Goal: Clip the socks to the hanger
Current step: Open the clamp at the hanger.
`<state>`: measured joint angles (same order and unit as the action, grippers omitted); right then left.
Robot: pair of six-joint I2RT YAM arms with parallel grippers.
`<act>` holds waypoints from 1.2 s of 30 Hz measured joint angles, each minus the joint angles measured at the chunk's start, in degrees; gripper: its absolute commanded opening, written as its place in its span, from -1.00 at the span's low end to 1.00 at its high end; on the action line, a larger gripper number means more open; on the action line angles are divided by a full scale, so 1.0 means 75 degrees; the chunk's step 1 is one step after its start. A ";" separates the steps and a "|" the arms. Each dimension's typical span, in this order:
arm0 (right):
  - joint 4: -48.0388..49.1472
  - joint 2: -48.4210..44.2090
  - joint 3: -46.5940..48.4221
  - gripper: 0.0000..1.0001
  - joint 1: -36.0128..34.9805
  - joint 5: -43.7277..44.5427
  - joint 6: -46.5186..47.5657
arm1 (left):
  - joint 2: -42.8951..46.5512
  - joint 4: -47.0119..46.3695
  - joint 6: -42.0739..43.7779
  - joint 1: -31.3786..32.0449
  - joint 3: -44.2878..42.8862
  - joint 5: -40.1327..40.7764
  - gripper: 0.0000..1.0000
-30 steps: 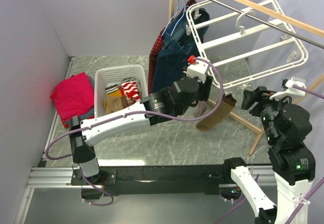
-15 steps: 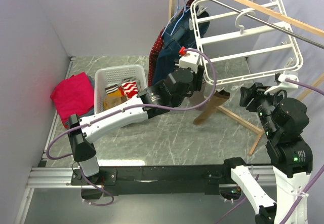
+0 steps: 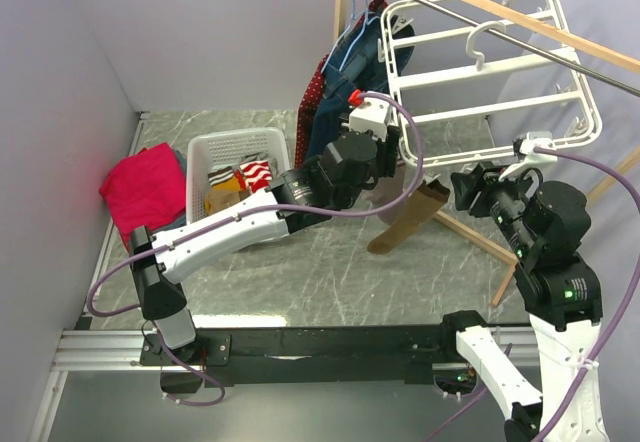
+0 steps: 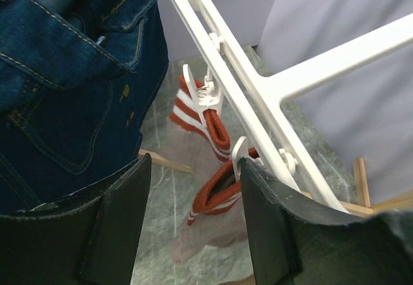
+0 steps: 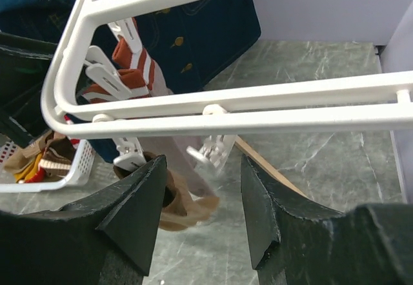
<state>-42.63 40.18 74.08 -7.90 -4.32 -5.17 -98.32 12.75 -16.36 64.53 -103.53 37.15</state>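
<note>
The white hanger point(image 3: 490, 62) hangs tilted from the rail. In the left wrist view, two socks with reddish-brown striped cuffs point(image 4: 216, 191) hang from white clips point(image 4: 205, 93) on its bar point(image 4: 258, 91). My left gripper point(image 4: 193, 227) is open and empty, its jaws either side of the lower cuff. It is under the hanger's left edge point(image 3: 398, 167). A brown sock point(image 3: 405, 220) hangs below the frame under a clip point(image 5: 129, 162). My right gripper point(image 5: 200, 220) is open and empty just below the frame's near bar point(image 5: 258, 114). It is right of the brown sock point(image 3: 468, 190).
A navy denim garment point(image 3: 340, 92) hangs on a light-blue hanger beside the frame. A white basket point(image 3: 240, 152) with clothes and a folded pink cloth point(image 3: 145, 187) sit at the left. The wooden rack's rail point(image 3: 480, 2) and floor bar point(image 3: 480, 237) cross the right side.
The hanger has swung left and tilted up. My left gripper rose up and left to its edge, the brown sock shifted left, and my right gripper moved left toward the frame.
</note>
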 measured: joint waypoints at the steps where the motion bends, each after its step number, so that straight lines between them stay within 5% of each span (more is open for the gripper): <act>1: 0.0026 0.0017 -0.0009 0.11 0.0000 0.0000 0.0015 | 0.0020 0.0000 -0.0003 -0.0015 0.0000 0.0000 0.25; 23: 0.0898 0.0052 -0.0458 -0.15 0.0000 0.0568 0.0020 | 0.0189 0.0006 -0.0006 -0.0166 0.0029 -0.0009 0.25; 36: 0.1151 0.0009 -0.0539 -0.79 0.0000 0.0309 0.0157 | 0.0309 0.0003 -0.0009 -0.0271 0.0134 -0.0149 0.25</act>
<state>-34.00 40.25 70.04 -7.90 -2.00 -3.99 -96.01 12.78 -16.43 62.50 -102.52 36.03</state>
